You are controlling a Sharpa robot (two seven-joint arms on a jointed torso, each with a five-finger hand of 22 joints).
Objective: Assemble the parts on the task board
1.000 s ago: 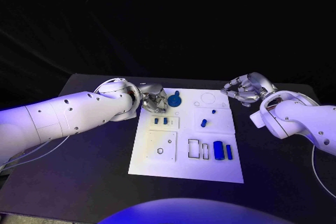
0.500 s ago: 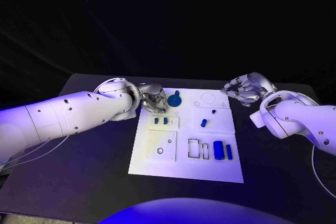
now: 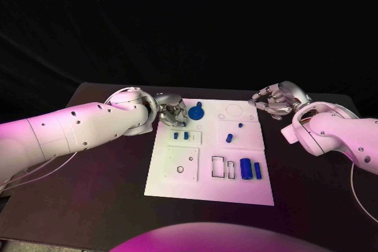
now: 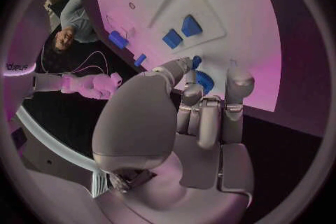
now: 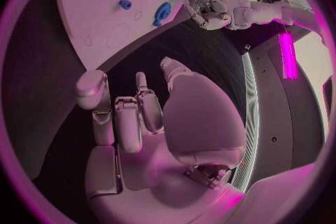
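Head view: the left hand (image 3: 172, 114) sits at the far left corner of the board (image 3: 210, 193), its fingers bent toward the round blue part (image 3: 196, 113) there. In the left wrist view the fingertips (image 4: 191, 92) are at a small separate blue piece, probably gripping it. The right hand (image 3: 277, 100) hangs off the board's far right corner, fingers loosely curled with nothing in them, likely waiting its turn. Other parts lie spread over the board: two small blocks (image 3: 181, 135) left of centre, a short peg (image 3: 229, 137) in the middle, two cylinders (image 3: 250, 169) near right. The table (image 3: 94, 197) is black and matte, the room behind dark.
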